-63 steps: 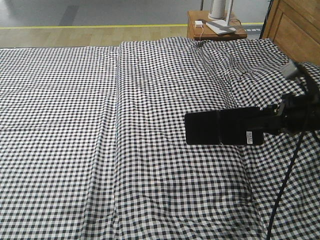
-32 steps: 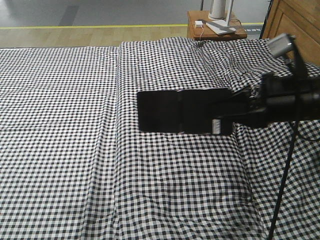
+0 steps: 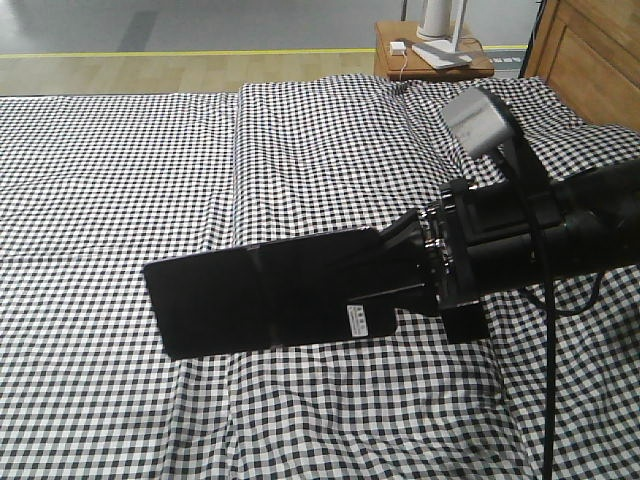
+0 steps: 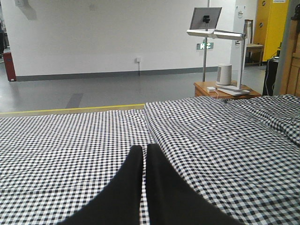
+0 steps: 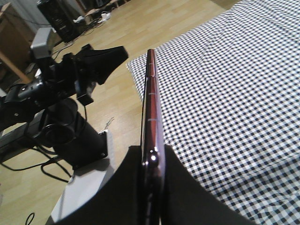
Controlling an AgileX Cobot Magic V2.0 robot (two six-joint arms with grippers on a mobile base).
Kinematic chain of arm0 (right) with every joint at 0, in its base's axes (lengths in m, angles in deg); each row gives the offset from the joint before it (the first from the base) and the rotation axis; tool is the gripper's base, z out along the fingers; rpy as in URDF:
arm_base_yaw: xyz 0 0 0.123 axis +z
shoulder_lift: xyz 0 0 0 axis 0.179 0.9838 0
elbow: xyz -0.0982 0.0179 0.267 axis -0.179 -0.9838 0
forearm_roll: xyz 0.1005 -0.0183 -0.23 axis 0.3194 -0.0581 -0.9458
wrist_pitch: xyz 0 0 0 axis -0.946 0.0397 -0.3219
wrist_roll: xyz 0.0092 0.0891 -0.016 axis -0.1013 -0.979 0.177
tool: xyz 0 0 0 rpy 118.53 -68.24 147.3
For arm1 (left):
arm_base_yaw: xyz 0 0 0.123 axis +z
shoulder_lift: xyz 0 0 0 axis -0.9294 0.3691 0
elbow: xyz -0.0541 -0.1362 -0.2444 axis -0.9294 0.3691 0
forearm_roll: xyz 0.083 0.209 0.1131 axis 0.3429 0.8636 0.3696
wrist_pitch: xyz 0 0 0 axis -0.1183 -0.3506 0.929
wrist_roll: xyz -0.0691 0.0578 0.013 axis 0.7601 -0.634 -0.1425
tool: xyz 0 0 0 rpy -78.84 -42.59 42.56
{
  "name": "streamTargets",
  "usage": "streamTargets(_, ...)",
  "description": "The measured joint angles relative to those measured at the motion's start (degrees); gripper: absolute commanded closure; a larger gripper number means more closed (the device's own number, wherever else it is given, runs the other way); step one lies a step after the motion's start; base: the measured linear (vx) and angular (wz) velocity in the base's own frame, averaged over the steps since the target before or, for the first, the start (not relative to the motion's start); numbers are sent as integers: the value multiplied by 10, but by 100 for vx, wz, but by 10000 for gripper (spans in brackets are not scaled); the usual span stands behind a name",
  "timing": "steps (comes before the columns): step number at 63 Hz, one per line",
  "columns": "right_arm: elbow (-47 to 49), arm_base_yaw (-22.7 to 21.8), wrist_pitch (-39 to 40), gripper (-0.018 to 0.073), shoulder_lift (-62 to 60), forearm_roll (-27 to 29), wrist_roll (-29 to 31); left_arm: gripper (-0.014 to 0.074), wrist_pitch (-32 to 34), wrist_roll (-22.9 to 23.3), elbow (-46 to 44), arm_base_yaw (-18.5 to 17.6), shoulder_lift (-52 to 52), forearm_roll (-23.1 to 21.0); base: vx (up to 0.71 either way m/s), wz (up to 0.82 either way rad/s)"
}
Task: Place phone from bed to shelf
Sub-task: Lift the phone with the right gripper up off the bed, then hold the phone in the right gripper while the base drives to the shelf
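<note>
White wall (image 4: 93,37), grey floor (image 4: 70,93) w/ yellow line (image 4: 70,109), nightstand (image 4: 206,90).

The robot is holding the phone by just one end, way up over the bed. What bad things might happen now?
1. The right hand pinches the phone at one end only, so most of it sticks out unsupported. It might slip and drop onto the bed.
2. In the right wrist view, the phone's free end points out over the bed, with the left arm off to the side, so a careless swing could bump it.

Phone (image 3: 270,300) above bed (image 3: 100,150) — nightstand (image 3: 385,65) behind
</note>
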State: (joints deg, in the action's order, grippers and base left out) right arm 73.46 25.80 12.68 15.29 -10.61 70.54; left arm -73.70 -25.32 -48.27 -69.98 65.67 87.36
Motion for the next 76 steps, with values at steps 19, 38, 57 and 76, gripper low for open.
streamTargets(19, 0, 4, -2, 562, 0, 0, -2, 595, 0, 0, 0, 0, 0, 0, 0, 0)
streamTargets(38, 0, 4, -2, 562, 0, 0, -2, 595, 0, 0, 0, 0, 0, 0, 0, 0)
streamTargets(57, 0, 4, -2, 562, 0, 0, -2, 595, 0, 0, 0, 0, 0, 0, 0, 0)
streamTargets(76, 0, 4, -2, 562, 0, 0, -3, 595, 0, 0, 0, 0, 0, 0, -1, 6)
